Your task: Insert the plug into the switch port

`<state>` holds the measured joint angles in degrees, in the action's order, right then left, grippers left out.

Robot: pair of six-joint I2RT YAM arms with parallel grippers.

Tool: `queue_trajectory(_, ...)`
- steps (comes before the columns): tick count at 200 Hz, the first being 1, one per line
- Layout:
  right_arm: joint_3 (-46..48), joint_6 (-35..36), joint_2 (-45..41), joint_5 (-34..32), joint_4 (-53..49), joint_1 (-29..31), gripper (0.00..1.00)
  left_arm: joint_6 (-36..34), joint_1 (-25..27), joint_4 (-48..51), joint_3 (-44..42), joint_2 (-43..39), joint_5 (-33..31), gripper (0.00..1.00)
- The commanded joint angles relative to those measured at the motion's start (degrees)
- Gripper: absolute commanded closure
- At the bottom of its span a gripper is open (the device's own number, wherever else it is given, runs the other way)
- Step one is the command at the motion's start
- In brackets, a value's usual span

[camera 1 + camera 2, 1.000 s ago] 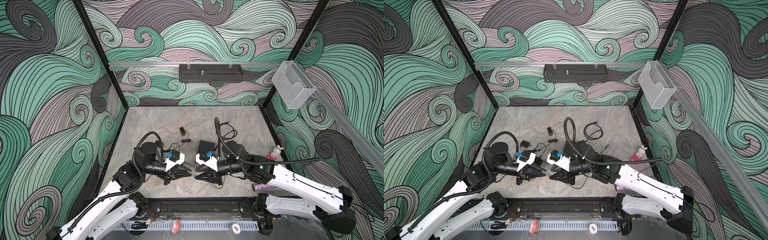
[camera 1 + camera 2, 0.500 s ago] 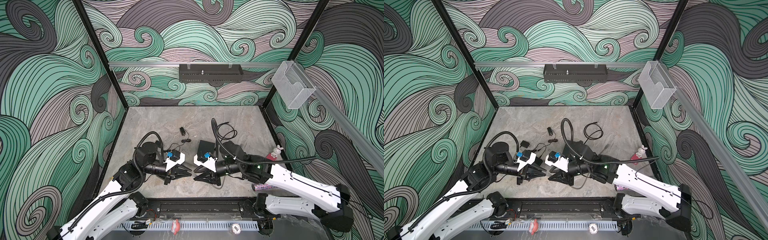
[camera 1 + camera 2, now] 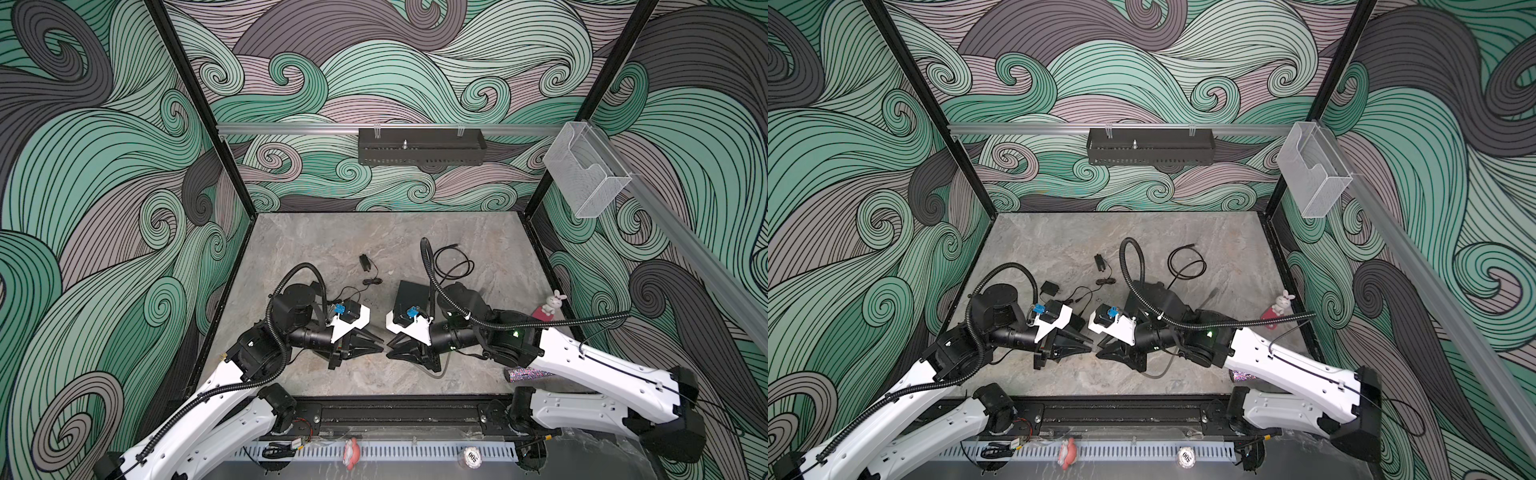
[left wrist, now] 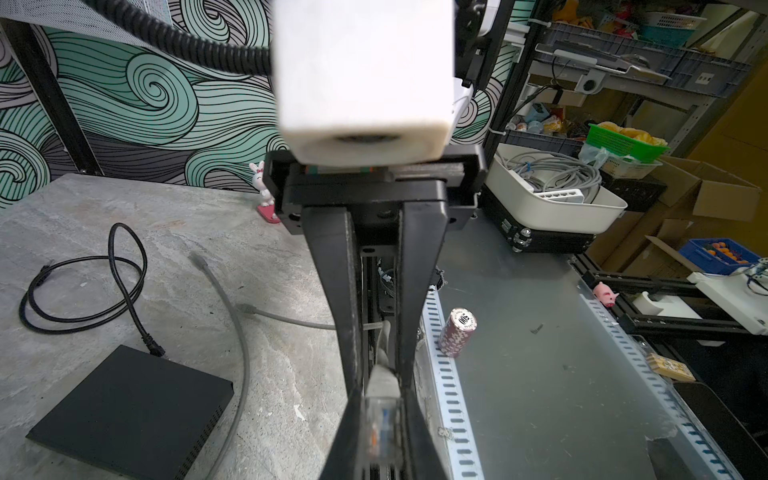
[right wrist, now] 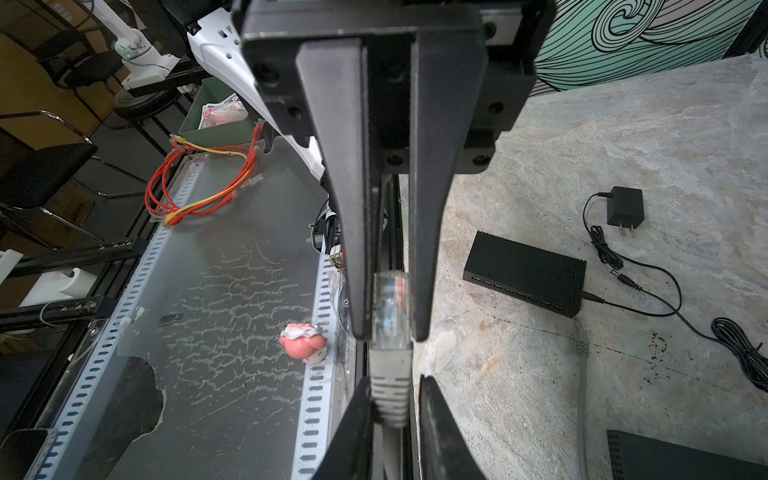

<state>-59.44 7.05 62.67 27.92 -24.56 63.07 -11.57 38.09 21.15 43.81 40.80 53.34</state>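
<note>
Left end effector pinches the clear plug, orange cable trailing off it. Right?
No, the cable is grey, not orange. The right wrist view shows the left end effector pinching the clear plug with a grey cable trailing off it.

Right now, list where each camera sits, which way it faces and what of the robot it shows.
Both top views: side by side, high at the robot's end, looking down on the table; both arms show, left gripper and right gripper tip to tip.
Left wrist: on the left arm, facing the right gripper; own jaws, nearest the lens, shut on the plug.
Right wrist: on the right arm, facing the left gripper; own jaws flank the plug's grey boot.
Shared by both wrist views: the plug.
</note>
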Motion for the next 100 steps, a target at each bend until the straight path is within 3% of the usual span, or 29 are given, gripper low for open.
queue_trajectory(1,-1.91,0.48,-0.27,0.0,0.39,0.22,0.86,-0.34,0.59,0.6,2.24,0.25,1.3,0.9)
queue_trajectory(21,-1.87,0.68,-0.35,0.03,0.14,0.28,0.94,-0.2,0.59,0.57,2.2,0.23,1.18,0.89)
queue_trajectory(28,-1.66,0.67,-0.47,-0.1,0.19,0.28,0.97,0.31,0.59,0.52,2.37,0.17,1.08,0.84)
queue_trajectory(31,-1.6,0.64,-0.49,-0.2,0.16,0.28,0.97,0.67,0.59,0.44,2.49,0.16,0.75,0.8)
queue_trajectory(40,-1.4,0.62,-0.62,-0.85,0.18,0.28,1.0,3.73,0.49,0.34,2.89,-0.17,-2.32,0.54)
queue_trajectory(52,-0.91,0.51,-0.86,-2.1,0.02,0.3,1.0,9.48,0.5,1.65,4.18,-1.28,-11.44,0.29)
queue_trajectory(69,0.01,0.55,-1.02,-4.78,-0.13,0.25,1.0,17.43,0.12,0.64,3.89,-3.61,-21.43,0.08)
queue_trajectory(85,1.22,0.34,-0.61,-9.75,-0.12,0.21,1.0,29.55,-1.38,-0.71,2.03,-4.48,-33.49,0.06)
queue_trajectory(100,2.4,0.05,0.59,-14.78,0.17,0.04,1.0,41.08,-6.5,5.17,0.6,-3.51,-43.42,0.08)
